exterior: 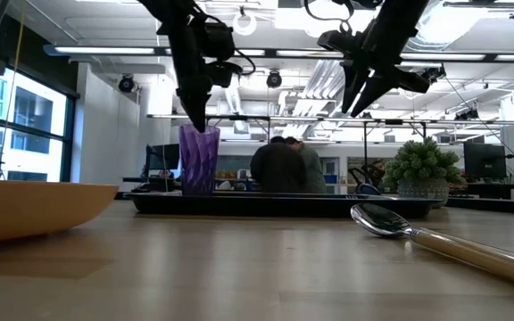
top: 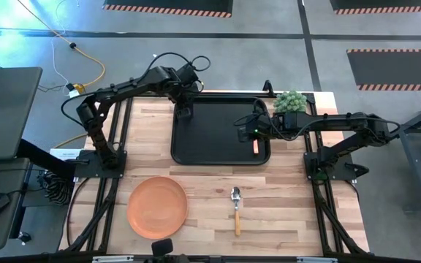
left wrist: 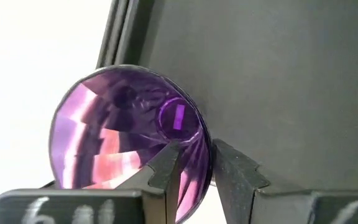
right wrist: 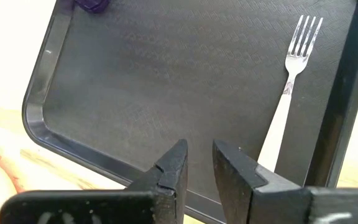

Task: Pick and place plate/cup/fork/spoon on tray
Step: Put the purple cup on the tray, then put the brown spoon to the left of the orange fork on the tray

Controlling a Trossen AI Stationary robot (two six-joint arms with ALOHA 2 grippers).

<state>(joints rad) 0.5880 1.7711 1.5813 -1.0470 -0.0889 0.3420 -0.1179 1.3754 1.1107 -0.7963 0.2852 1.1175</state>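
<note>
The black tray (top: 210, 142) lies in the middle of the table's far half. The purple cup (left wrist: 126, 134) stands upright in the tray's far left corner, and my left gripper (top: 184, 111) is opening around its rim from above. The fork (right wrist: 291, 87) lies flat on the tray by its right rim. My right gripper (top: 241, 130) hovers over the tray's right part, left of the fork, narrowly open and empty. The orange plate (top: 157, 207) and the spoon (top: 236, 208) lie on the wood near the table's front edge. My left gripper has the cup's wall at the rim (left wrist: 197, 146) between its fingers, one finger (left wrist: 166, 171) inside the cup and one (left wrist: 235, 174) outside. The fingers point down from above. The cup is upright in the low view (exterior: 199, 160); the tray's rim hides its base there.
A small green potted plant (top: 289, 101) stands at the tray's far right corner, close to my right arm. Bare wood lies between the tray and the plate and spoon. People show in the room beyond the table (exterior: 279, 165).
</note>
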